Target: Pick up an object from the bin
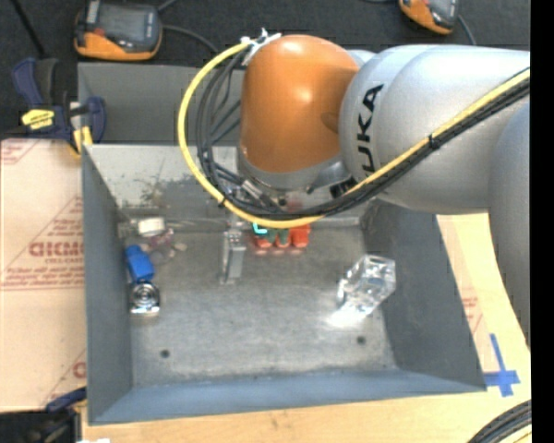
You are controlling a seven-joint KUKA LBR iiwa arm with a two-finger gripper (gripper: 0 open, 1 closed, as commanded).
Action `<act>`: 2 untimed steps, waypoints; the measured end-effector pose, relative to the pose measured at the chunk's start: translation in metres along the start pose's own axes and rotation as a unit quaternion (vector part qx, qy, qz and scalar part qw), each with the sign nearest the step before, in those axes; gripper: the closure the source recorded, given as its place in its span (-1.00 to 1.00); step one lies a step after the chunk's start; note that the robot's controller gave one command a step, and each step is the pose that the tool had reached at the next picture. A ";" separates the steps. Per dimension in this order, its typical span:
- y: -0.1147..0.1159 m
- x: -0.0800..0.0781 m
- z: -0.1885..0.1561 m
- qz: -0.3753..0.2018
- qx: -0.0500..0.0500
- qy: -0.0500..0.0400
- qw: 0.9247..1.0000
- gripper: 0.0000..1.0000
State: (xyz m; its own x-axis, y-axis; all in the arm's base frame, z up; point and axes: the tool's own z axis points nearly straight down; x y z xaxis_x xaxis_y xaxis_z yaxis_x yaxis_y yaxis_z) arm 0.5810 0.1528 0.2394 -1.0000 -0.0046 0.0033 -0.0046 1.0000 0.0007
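Observation:
My gripper reaches down from under the orange wrist cover to the bin floor, near the middle of the back wall. Right beside it, to its right, lies a small orange-red thing with a teal spot, partly hidden by the wrist. A clear, crumpled plastic piece rests on the floor further right, apart from the gripper. Nothing is seen held.
At the bin's left side lie a blue and silver cylinder-shaped thing and a small pale grey piece near the back left corner. The arm and its orange cover hang over the back of the bin.

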 end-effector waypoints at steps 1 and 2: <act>0.076 -0.016 0.112 0.078 0.000 0.000 0.997 -1.00; 0.079 -0.062 0.164 -0.068 -0.002 -0.009 0.998 -1.00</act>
State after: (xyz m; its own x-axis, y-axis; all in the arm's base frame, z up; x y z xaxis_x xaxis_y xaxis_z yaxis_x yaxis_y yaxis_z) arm 0.6423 0.2327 0.0752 -0.9901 -0.1398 -0.0154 -0.1398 0.9902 0.0039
